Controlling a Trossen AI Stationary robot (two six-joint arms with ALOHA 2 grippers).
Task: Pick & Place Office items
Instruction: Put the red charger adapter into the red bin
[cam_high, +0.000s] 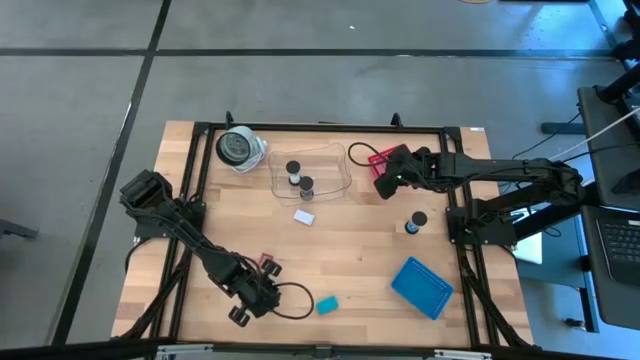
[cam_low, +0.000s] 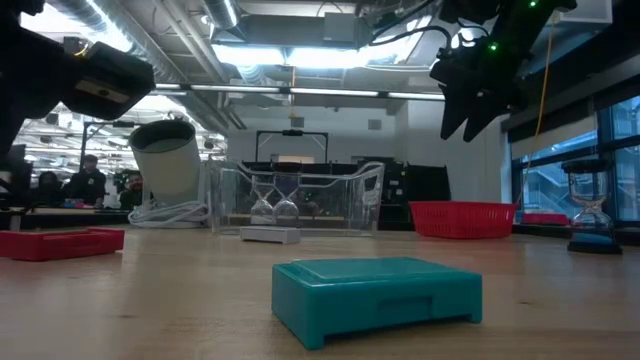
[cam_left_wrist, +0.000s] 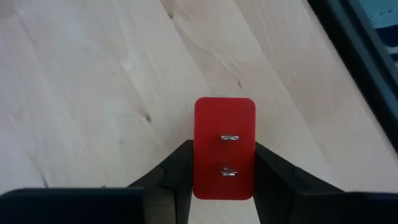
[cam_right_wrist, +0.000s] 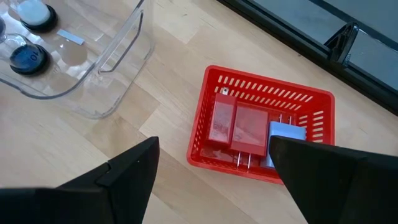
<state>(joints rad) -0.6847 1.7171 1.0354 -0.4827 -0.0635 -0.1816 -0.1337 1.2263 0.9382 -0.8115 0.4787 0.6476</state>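
Mid-sort — several office items already binned, more loose on the table.

I see red blocks and a pale-blue one in the red basket (cam_right_wrist: 261, 134), two hourglasses in the clear tray (cam_high: 310, 170); teal (cam_high: 327, 305), white (cam_high: 304, 216), an hourglass (cam_high: 414, 223) remain. My left gripper (cam_left_wrist: 224, 186), at 7 o'clock, clamps a red block (cam_left_wrist: 224, 147) squarely between its jaws; right gripper (cam_right_wrist: 214, 165) hovers open above the basket.

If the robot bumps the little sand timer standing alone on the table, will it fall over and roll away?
The sand timer would probably tip: it stands upright, tall for its small round base. Once down, it might roll, since its ends look round. Its middle looks like clear glass in the low view, so it may be fragile.
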